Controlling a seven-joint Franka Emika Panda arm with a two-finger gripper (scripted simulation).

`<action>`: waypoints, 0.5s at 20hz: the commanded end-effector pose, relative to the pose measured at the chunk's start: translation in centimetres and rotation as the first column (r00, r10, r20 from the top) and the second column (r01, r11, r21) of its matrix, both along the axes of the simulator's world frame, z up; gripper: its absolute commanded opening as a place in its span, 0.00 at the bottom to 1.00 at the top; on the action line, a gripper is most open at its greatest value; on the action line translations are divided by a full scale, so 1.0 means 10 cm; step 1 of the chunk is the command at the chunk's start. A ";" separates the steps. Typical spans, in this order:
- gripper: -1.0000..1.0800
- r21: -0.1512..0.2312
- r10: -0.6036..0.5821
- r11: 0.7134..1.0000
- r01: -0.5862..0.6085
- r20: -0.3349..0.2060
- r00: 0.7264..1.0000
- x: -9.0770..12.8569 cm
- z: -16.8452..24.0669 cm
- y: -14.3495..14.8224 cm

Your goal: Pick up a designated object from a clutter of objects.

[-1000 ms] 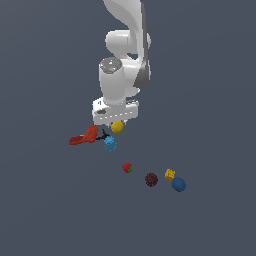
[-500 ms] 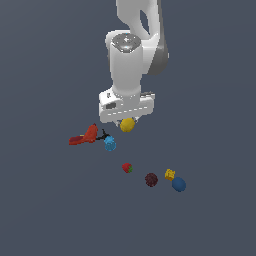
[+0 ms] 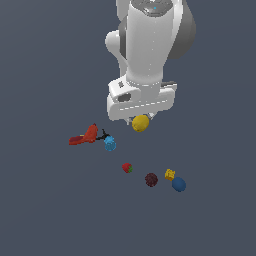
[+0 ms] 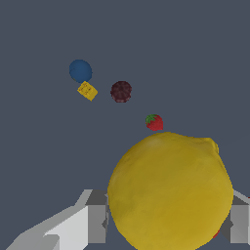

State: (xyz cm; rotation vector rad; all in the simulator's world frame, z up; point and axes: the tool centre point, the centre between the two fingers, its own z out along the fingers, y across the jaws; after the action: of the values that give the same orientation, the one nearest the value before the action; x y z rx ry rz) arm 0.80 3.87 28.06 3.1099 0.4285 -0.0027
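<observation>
The gripper [image 3: 141, 120] is closed on the lemon [image 3: 140, 123], which hangs just under the white hand, clear of the floor and above the rest of the clutter. In the wrist view the lemon [image 4: 170, 190] fills the space between the two grey fingers [image 4: 96, 223], one pressed against each side, its lumpy skin and a small nub showing at one end. Below and toward the exterior view's left lies the red tool [image 3: 85, 136], flat on the grey floor [image 3: 45, 200], with a thin black part at its end touching the light-blue piece [image 3: 110, 144]. Farther toward the viewer and to the exterior view's right sits the strawberry [image 3: 127, 168], alone. Beyond it in the same line come the maroon ball [image 3: 151, 179], then the yellow cube [image 3: 170, 174] and the blue ball [image 3: 179, 184], these last two touching or nearly so. The wrist view shows the same row beyond the lemon: strawberry [image 4: 154, 122] nearest, maroon ball [image 4: 120, 91], then cube [image 4: 87, 91] against the blue ball [image 4: 80, 71].
</observation>
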 end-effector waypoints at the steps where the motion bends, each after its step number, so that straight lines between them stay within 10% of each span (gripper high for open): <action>1: 0.00 0.001 0.000 1.000 0.000 0.000 1.000 0.11 0.16 0.09; 10: 0.00 0.001 -0.001 1.000 0.001 0.001 1.000 0.48 0.64 0.39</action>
State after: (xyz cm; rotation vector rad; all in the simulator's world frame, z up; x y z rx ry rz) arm 5.00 7.30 33.62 3.1113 0.4284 -0.0025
